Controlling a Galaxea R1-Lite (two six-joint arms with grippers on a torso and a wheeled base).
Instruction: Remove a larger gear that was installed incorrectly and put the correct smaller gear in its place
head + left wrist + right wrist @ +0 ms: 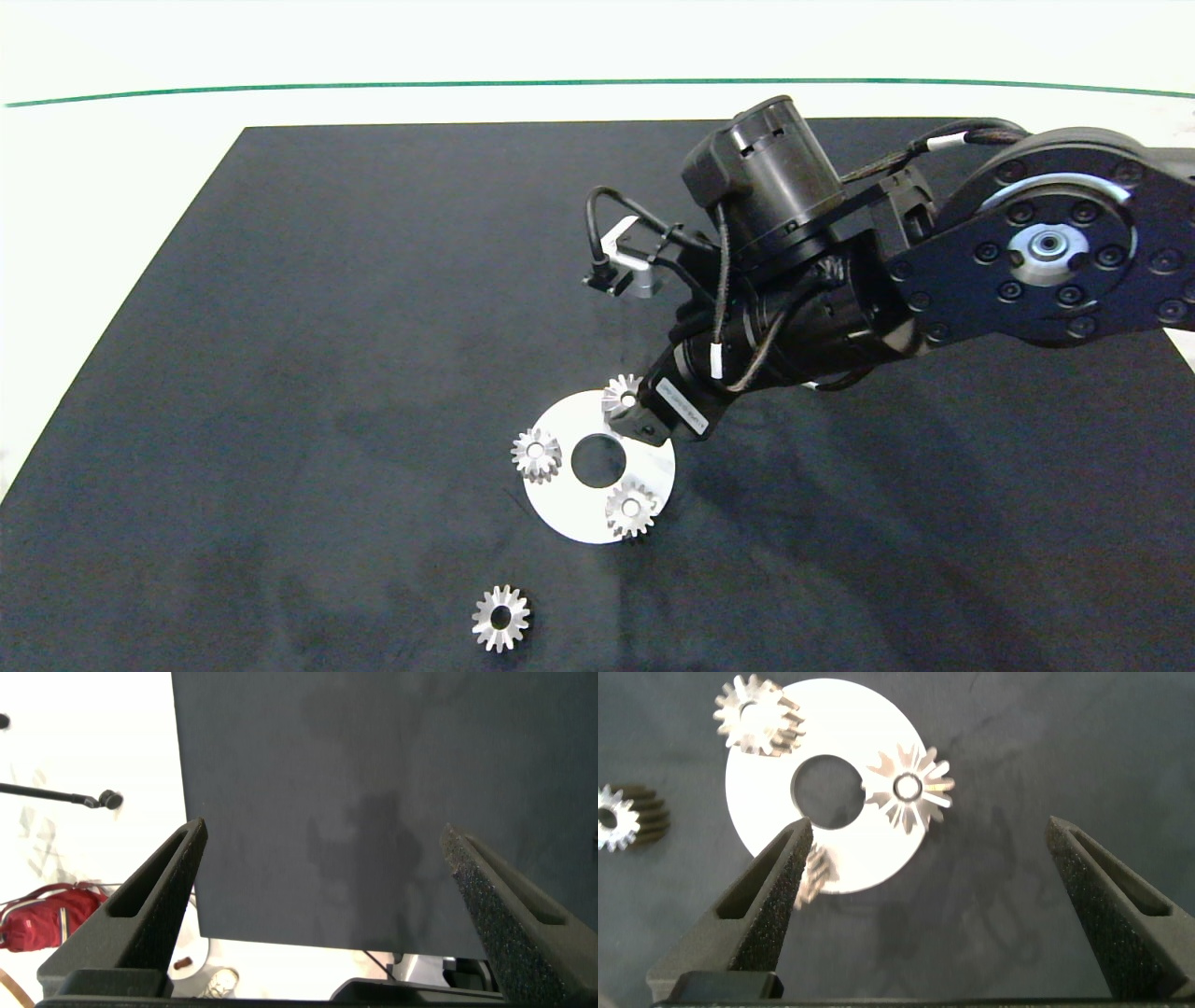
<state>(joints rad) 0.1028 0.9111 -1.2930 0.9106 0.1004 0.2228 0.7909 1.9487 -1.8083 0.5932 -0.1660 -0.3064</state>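
Silver gears: four, three on the disc [560, 509], one loose on the mat [280, 373]. Disc: one. Mat: one.

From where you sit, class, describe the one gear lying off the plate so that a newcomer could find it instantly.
Start at the black mat and find the round silver plate with a centre hole, by the right gripper. Three gears sit around the plate's rim. The loose gear lies alone on the mat nearer the front edge, touching nothing.
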